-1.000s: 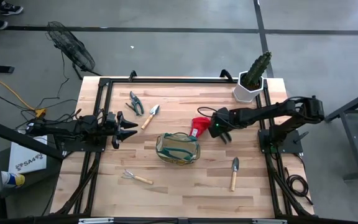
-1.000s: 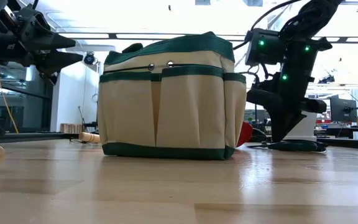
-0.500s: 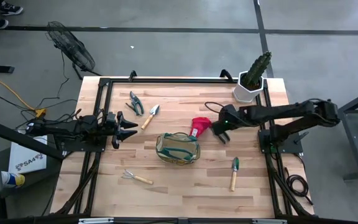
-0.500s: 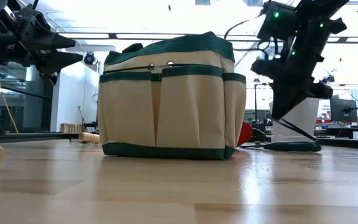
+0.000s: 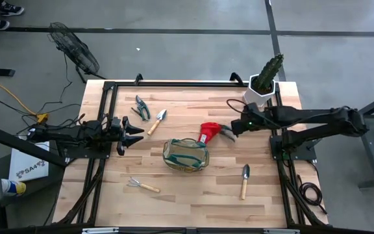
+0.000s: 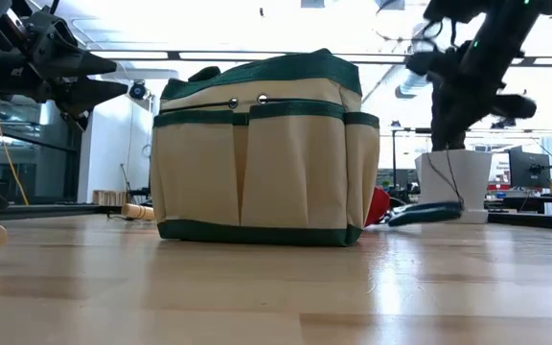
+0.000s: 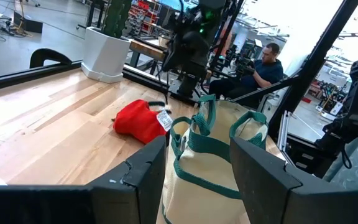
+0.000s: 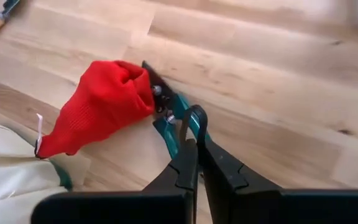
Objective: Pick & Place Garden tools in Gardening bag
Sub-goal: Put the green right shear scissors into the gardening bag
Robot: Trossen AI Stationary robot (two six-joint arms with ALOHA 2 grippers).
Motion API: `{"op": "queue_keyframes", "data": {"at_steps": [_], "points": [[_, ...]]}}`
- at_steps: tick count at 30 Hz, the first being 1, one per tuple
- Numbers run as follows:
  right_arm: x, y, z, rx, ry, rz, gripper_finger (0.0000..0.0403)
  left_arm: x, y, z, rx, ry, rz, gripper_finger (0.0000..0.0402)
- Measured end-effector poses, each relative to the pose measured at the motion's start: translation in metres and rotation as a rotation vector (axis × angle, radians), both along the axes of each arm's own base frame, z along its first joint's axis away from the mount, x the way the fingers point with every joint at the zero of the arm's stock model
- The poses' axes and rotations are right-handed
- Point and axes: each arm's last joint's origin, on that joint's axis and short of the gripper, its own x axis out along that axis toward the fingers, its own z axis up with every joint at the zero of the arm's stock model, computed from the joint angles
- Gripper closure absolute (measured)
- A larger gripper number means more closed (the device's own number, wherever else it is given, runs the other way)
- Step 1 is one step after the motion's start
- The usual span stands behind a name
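My right gripper (image 5: 237, 125) (image 8: 197, 152) is shut on the strap of dark-teal pruning shears (image 5: 226, 130) (image 8: 168, 104) that lie beside the red glove-like piece (image 5: 208, 132) (image 8: 98, 109), to the right of the tan gardening bag (image 5: 186, 155) (image 6: 257, 153). My left gripper (image 5: 134, 133) (image 7: 197, 155) is open and empty above the table's left side, pointing at the bag. A trowel (image 5: 156, 121) and second shears (image 5: 140, 107) lie far left. A rake (image 5: 141, 185) and another trowel (image 5: 244, 181) lie near the front. My right gripper pinches a thin black strap loop at the handle end of the shears (image 8: 194, 121) between its two fingers. The fingers come slanting down from the table's right side. The blade end (image 8: 149, 78) stays on the table against the red piece, and in the low view the shears (image 6: 425, 213) sit tilted, handle end raised.
A green cactus in a white pot (image 5: 263, 84) stands at the far right corner, just behind my right arm. Black frame rails (image 5: 174, 83) run along the table's edges. A person (image 7: 266, 59) sits in the room beyond the table.
My right gripper has gone up and toward the table's far right corner, its arm stretching out flatter. The shears have followed it a little: their handle end has tipped up off the table while the blade end has stayed by the red piece.
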Motion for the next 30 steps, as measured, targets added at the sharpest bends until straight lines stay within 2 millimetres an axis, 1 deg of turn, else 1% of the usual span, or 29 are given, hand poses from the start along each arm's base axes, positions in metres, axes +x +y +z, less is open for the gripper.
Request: {"op": "queue_keyframes", "data": {"at_steps": [4, 8, 12, 20, 24, 30], "points": [[-0.003, 0.005, 0.029, -0.049, 0.019, 0.008, 0.0398, 0.000, 0.000, 0.000, 0.000, 0.000, 0.000, 0.0227], [-0.004, 0.009, 0.057, -0.091, -0.020, 0.011, 0.0398, 0.000, 0.000, 0.000, 0.000, 0.000, 0.000, 0.0227], [-0.007, 0.014, 0.080, -0.136, -0.053, -0.006, 0.0398, 0.000, 0.000, 0.000, 0.000, 0.000, 0.000, 0.0227], [-0.012, 0.023, 0.115, -0.216, -0.135, -0.008, 0.0398, 0.000, 0.000, 0.000, 0.000, 0.000, 0.000, 0.0227], [-0.010, 0.028, 0.129, -0.258, -0.166, 0.034, 0.0398, 0.000, 0.000, 0.000, 0.000, 0.001, 0.000, 0.0227], [-0.001, 0.040, 0.150, -0.320, -0.221, 0.155, 0.0399, 0.000, 0.000, 0.000, 0.000, 0.000, 0.000, 0.0227]]}}
